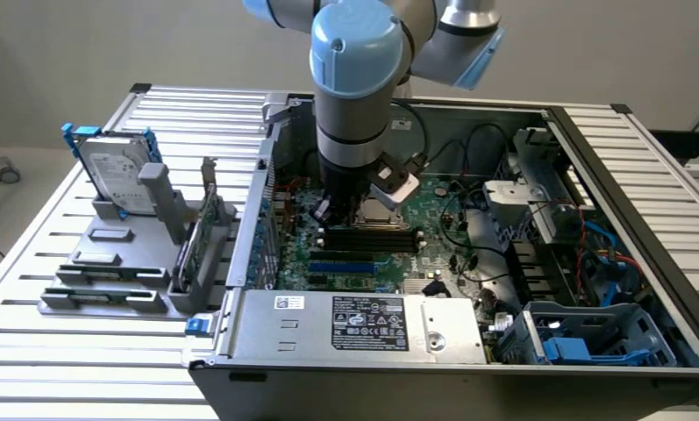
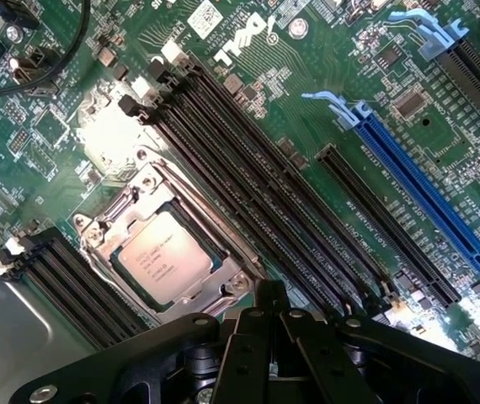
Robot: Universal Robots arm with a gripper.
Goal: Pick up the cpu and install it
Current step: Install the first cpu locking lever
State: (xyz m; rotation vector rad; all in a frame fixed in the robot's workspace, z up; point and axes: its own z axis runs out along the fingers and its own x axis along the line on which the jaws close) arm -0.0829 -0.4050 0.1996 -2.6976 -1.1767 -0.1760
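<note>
The cpu (image 2: 162, 257), its silvery top printed with small text, lies flat inside the metal-framed socket (image 2: 105, 231) on the green motherboard (image 2: 248, 59), square to the frame and seemingly seated, so the installing part of the task looks done or very nearly so. The frame surrounds the chip on all sides; whether it is latched down cannot be told. Rows of black memory slots (image 2: 248, 185) run just beside the socket, and a long blue expansion slot (image 2: 425, 194) lies further off. The hand (image 2: 271, 296) is clenched with nothing between its dark fingers; it hangs just off one corner of the socket, near the chip but not touching it, which suits a hand that has let go of its load. In the exterior view the arm (image 1: 355, 96) reaches straight down into the open computer case (image 1: 630, 202), a posture that fits pressing or placing a flat part from above. The case rests on a slatted bench (image 1: 45, 351), where an upright hard drive (image 1: 115, 175) with blue rails stands in a grey holder, well apart from the work.
</note>
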